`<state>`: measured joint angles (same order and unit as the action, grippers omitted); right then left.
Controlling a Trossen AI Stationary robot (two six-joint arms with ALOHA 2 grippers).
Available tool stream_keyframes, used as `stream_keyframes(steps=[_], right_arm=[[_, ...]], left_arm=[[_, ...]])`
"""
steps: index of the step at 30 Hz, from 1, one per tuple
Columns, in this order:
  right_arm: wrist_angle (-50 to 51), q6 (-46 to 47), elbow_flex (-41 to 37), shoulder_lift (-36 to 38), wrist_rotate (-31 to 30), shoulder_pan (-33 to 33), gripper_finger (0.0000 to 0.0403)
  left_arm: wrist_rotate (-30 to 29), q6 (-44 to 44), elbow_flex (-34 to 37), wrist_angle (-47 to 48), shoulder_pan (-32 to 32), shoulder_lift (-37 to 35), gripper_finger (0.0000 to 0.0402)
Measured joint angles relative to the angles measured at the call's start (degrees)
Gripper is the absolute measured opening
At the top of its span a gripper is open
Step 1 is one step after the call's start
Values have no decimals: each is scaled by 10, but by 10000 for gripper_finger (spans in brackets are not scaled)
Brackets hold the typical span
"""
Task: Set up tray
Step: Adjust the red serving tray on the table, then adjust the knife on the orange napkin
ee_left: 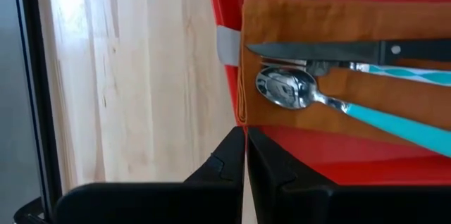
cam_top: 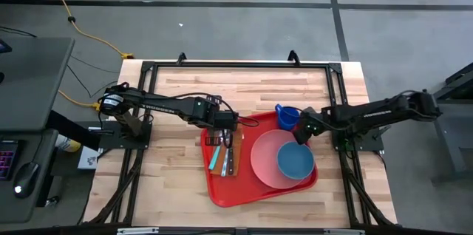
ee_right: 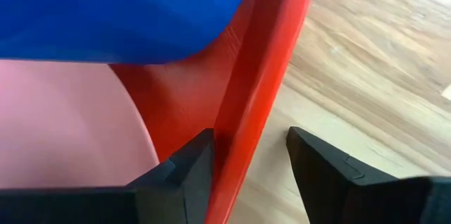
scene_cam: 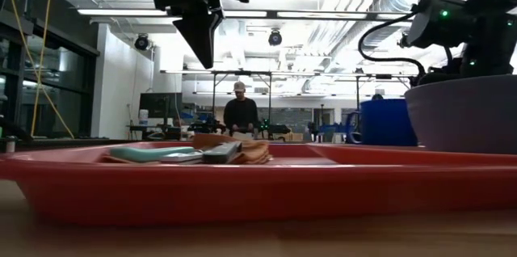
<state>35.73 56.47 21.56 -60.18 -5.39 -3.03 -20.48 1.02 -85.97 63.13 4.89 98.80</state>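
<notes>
Now: both grippers at the tray's rim

Right now the tray [cam_top: 222, 191] lies at the middle of the table [cam_top: 177, 94], its long axis running crosswise between the two arms. It carries a napkin [ee_left: 423, 20] with a knife [ee_left: 317, 51] and a spoon [ee_left: 285, 86], plus a plate [cam_top: 262, 165] and a bowl [cam_top: 295, 161]; a mug [cam_top: 287, 116] stands at the tray's far right corner. The left gripper [ee_left: 244, 160] hovers over the tray's left edge with its fingers pinched together, holding nothing. The right gripper [ee_right: 250, 157] is at the right edge, jaws apart and straddling the raised rim (one finger inside, one outside), not yet clamped. By my judgement the right arm is better placed to seize the tray; its rim lies directly between those fingers.
</notes>
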Motion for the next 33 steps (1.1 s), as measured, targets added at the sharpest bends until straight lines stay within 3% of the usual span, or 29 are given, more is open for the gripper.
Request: stream_keyframes(steps=[12, 22, 28, 33], right_arm=[[16, -35, 92, 80, -43, 0, 164], [99, -80, 215, 80, -77, 1, 164], [10, -212, 322, 71, -51, 1, 164], [78, -322, 435, -19, -6, 5, 164]], left_arm=[[5, -8, 0, 0, 0, 0, 44], [7, -20, 0, 0, 0, 0, 44], [23, -41, 0, 4, 0, -3, 44], [-2, -55, 0, 19, -6, -25, 44]])
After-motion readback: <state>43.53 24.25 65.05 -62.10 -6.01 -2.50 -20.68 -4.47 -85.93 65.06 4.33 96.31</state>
